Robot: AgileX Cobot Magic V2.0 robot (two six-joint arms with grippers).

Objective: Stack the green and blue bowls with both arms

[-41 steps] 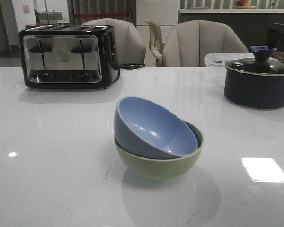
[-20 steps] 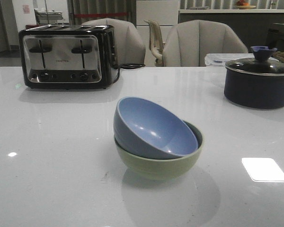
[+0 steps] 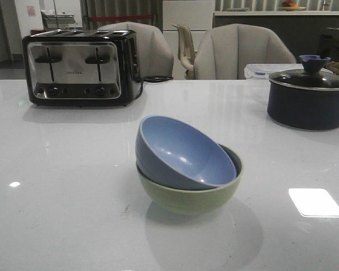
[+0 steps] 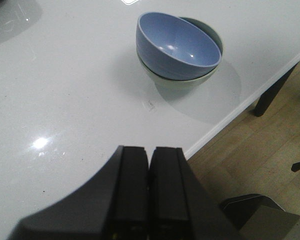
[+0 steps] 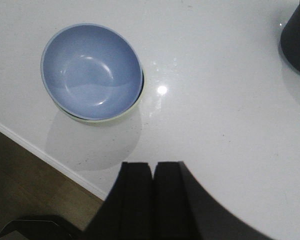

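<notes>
In the front view the blue bowl (image 3: 183, 153) sits nested inside the green bowl (image 3: 192, 192) near the middle of the white worktop (image 3: 62, 186); the blue one is tilted, its left rim raised and its opening turned toward the right, while the green one stands level beneath it; a chrome and black toaster (image 3: 79, 68) stands at the far left of the worktop, a dark navy pot (image 3: 308, 99) with a lid at the far right, both well apart from the bowls; grey chairs (image 3: 240, 53) stand behind the worktop; neither arm shows in this view.

In the left wrist view the left gripper (image 4: 149, 192) has its two black fingers pressed together with only a thin seam between them, holding nothing; it hangs over the worktop near its edge, well apart from the bowls; the blue bowl (image 4: 177, 45) lies tilted in the green bowl (image 4: 182, 80), and wooden floor (image 4: 270, 150) shows past the edge.

In the right wrist view the right gripper (image 5: 152, 197) is likewise closed finger against finger and empty, apart from the bowls; the blue bowl (image 5: 90, 70) covers nearly all of the green bowl (image 5: 139, 97), of which only a thin rim shows; the pot (image 5: 296, 35) is cut by the frame's edge.
</notes>
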